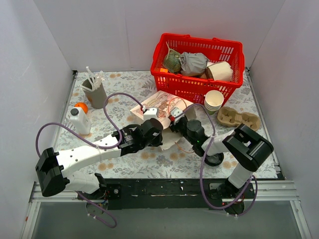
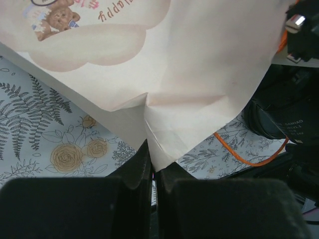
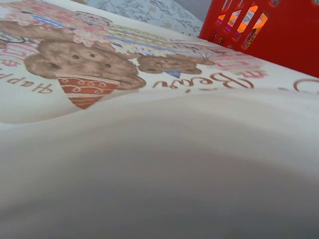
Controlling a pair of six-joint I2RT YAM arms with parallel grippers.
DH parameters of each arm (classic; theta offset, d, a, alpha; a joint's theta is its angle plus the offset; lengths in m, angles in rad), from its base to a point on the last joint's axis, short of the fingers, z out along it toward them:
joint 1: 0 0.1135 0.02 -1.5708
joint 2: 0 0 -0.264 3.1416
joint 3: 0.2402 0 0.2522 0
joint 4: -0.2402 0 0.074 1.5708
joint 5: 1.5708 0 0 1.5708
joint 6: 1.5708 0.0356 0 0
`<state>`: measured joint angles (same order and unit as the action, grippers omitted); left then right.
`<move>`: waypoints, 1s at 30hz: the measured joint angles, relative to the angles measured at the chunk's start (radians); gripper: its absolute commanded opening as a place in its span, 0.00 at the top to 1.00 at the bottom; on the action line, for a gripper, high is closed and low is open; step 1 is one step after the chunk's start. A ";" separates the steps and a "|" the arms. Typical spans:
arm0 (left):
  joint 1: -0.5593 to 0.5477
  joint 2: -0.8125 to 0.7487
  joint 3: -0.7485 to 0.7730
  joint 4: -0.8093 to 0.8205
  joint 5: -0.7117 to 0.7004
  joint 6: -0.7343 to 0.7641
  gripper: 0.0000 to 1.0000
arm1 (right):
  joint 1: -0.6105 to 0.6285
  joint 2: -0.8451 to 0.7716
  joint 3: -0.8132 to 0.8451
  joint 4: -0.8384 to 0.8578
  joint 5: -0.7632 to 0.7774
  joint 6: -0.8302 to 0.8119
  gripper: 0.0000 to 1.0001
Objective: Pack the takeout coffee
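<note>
A cream paper bag [image 1: 162,107] printed with teddy bears lies mid-table, its near edge raised. My left gripper [image 2: 153,152] is shut on its near corner, the paper [image 2: 199,64] pinched between the black fingers; from above it [image 1: 159,135] sits at the bag's front edge. My right gripper [image 1: 174,119] reaches into the bag's open mouth. Its wrist view shows mostly bag paper [image 3: 159,149], so the fingers are hidden. A dark green rounded thing [image 1: 172,62] lies in the basket's left end; I cannot tell whether it is the takeout coffee.
The red basket [image 1: 199,89] at the back right also holds a grey crumpled thing [image 1: 193,62] and a brown cup [image 1: 220,71]. In front stand stacked cream cups [image 1: 214,101], a cardboard carrier [image 1: 239,118] and a loose black lid [image 1: 215,159]. At left are a grey cup of sticks [image 1: 94,90], an orange [image 1: 80,107] and a white bottle [image 1: 79,121].
</note>
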<state>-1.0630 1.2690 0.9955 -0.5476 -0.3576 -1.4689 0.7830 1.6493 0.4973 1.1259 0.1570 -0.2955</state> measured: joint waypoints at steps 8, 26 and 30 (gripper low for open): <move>0.004 0.000 0.000 0.001 -0.002 0.006 1.00 | 0.005 0.061 0.012 0.061 0.038 0.028 0.48; 0.036 -0.105 -0.023 0.055 0.030 -0.063 1.00 | 0.010 -0.160 -0.103 -0.047 -0.151 0.396 0.55; 0.051 -0.131 -0.023 0.058 0.035 -0.088 1.00 | 0.027 -0.195 -0.122 -0.107 -0.201 0.319 0.55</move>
<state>-1.0122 1.1381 0.9730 -0.4900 -0.3222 -1.5570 0.8104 1.4544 0.3752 1.0187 -0.0444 0.0235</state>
